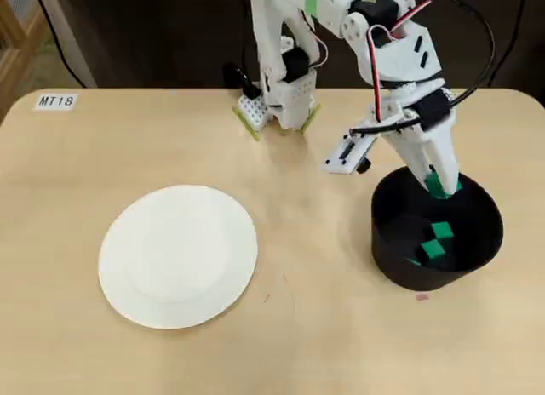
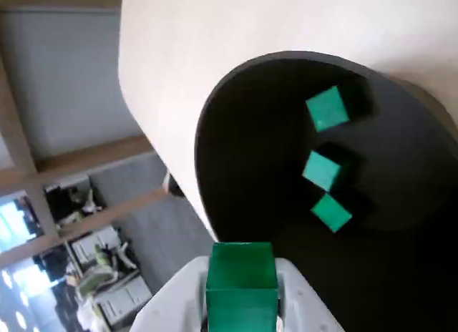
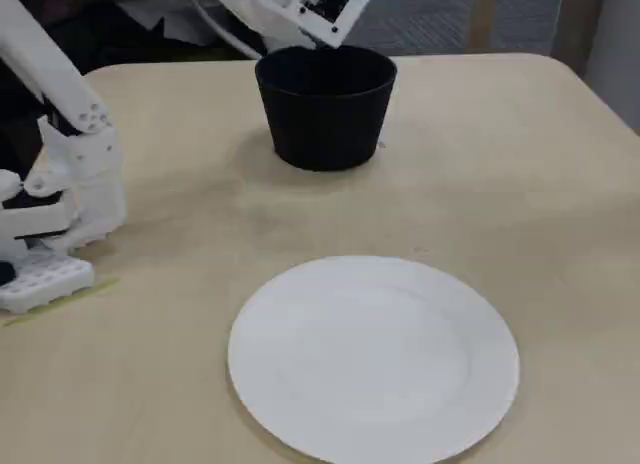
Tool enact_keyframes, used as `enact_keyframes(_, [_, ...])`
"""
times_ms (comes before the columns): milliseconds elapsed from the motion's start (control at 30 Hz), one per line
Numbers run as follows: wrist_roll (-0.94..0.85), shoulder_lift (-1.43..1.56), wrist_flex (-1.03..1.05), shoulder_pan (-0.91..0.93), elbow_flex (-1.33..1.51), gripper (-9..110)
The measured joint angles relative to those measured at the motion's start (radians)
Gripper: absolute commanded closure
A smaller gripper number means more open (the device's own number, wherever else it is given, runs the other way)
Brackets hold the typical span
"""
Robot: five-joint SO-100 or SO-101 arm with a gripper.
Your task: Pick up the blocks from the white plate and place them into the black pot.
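Three green blocks lie in the black pot (image 1: pixel 436 233), and a fourth is clamped in the end effector (image 1: pixel 441 187) above it.

Seen from the wrist, the held block (image 2: pixel 241 278) sits at the bottom centre of the frame, pinched between the white fingers (image 2: pixel 300 303), which are closed against its sides. The three loose blocks (image 2: pixel 327 108) (image 2: pixel 321 170) (image 2: pixel 331 212) form a rough line at the right of the pot's dark floor. From overhead, the end effector reaches down over the pot's upper rim at the right of the frame. The white plate (image 1: pixel 178 256) lies bare at the lower left of that view, well apart from the pot on the pale wooden counter (image 1: pixel 324 327). A label reading MT18 (image 1: pixel 57 100) sits at the counter's upper left.
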Motion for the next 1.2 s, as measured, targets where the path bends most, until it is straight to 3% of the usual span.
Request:
enact_keyframes(267, [-0.006,-0.038,-0.020,0.002,0.002,104])
enact_keyframes(400, [-0.020,-0.040,-0.020,0.002,0.002,85])
enact_keyframes(467, [-0.038,-0.040,-0.018,0.002,0.002,81])
enact_keyframes(600, [-0.049,-0.040,-0.008,0.002,0.002,82])
enact_keyframes(633, [-0.049,-0.040,-0.008,0.002,0.002,86])
enact_keyframes(700, [-0.046,-0.040,-0.008,0.002,0.002,104])
enact_keyframes(900, [-0.025,0.095,0.069,0.081,0.023,104])
enact_keyframes(1067, [0.000,0.522,0.115,0.330,0.190,104])
enact_keyframes(1200, [-0.028,0.663,0.133,0.492,0.314,104])
